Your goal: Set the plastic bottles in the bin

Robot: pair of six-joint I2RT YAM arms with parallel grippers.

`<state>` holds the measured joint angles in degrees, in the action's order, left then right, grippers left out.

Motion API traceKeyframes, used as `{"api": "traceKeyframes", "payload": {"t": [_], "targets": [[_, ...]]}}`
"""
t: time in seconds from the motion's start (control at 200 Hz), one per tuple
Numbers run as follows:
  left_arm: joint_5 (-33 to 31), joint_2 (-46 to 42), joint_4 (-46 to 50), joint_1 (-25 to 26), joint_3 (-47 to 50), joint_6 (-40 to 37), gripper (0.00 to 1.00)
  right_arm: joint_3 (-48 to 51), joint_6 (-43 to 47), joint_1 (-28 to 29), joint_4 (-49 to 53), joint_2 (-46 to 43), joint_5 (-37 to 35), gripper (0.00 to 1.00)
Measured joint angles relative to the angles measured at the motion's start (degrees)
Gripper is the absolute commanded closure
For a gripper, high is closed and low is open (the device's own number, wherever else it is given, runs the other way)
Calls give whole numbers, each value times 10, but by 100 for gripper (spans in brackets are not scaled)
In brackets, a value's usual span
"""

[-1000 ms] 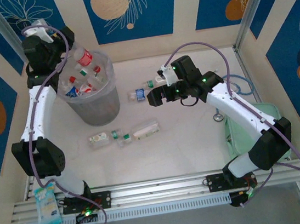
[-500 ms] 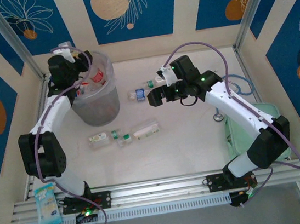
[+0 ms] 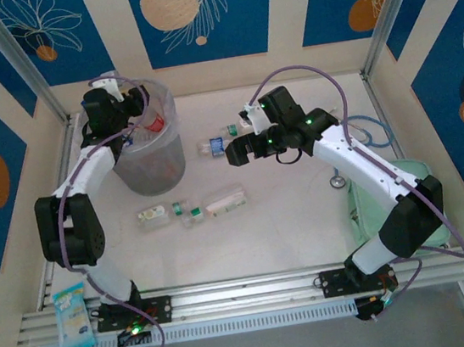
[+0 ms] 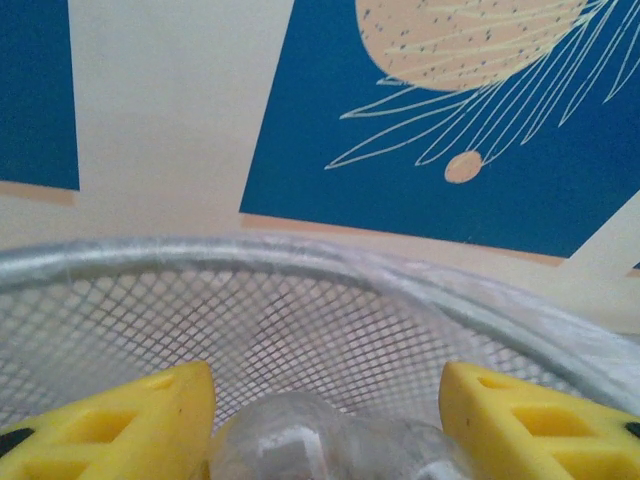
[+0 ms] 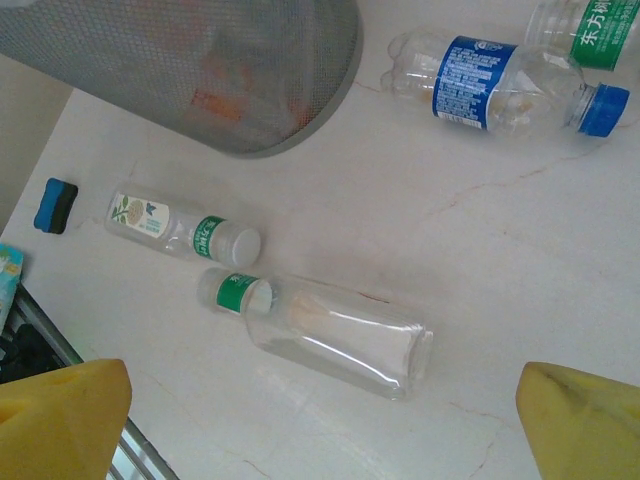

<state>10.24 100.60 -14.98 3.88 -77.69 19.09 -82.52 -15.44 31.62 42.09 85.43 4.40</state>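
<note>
The bin point(image 3: 152, 163) stands at the back left, a round grey mesh basket with a clear liner, and holds several plastic bottles. My left gripper point(image 3: 128, 112) reaches over its rim, shut on a clear bottle point(image 4: 300, 440) with a red label point(image 3: 153, 122), held inside the bin's mouth point(image 4: 330, 300). My right gripper point(image 3: 242, 150) hovers open and empty over the table's middle. Below it lie a clear green-labelled bottle point(image 5: 330, 335) and a white-capped one point(image 5: 180, 228). A blue-labelled bottle point(image 5: 500, 85) and a green-labelled bottle point(image 5: 590, 25) lie further back.
A pale green case point(image 3: 390, 204) lies at the right under the right arm. A blue stethoscope is near it. A blue and black block point(image 5: 55, 205) rests by the front rail, and a blue packet point(image 3: 71, 319) hangs at the front left.
The left arm has swung its red-labelled bottle right and down, from above the bin's left edge into its mouth. The right arm has barely moved.
</note>
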Motion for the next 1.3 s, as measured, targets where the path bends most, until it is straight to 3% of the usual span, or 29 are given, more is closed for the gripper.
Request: {"api": "traceKeyframes", "payload": {"t": [0.11,0.325,0.365,0.465,0.525,0.565,0.6,0.78,0.82,0.901,1.066,1.191,1.301], "targets": [[2,5,-2,0,6,5,100,0,0,1,2,0,-2,1],[20,11,26,-1,-18,7,79,0,-5,1,9,0,-13,1],[25,12,49,-1,-35,7,71,0,-7,1,9,0,-14,1],[43,13,129,1,-94,3,31,0,-11,1,9,0,-15,1],[53,13,190,5,-140,-6,12,0,-13,1,9,0,-15,1],[59,13,231,7,-171,-16,2,0,-15,0,9,0,-15,1],[62,13,266,8,-202,-24,0,0,-16,0,9,0,-15,1],[62,32,414,9,-378,-68,2,0,-18,-3,9,0,-15,1],[60,34,438,9,-407,-77,11,0,-18,-3,9,0,-15,1],[48,33,471,9,-445,-89,40,0,-22,-3,9,0,-14,1],[32,31,503,9,-446,-103,61,0,-22,-4,8,0,-14,1],[32,37,502,9,-409,-99,86,0,-22,-5,8,0,-14,1],[32,35,467,9,-313,-77,93,0,-24,-5,8,0,-14,1]]}}
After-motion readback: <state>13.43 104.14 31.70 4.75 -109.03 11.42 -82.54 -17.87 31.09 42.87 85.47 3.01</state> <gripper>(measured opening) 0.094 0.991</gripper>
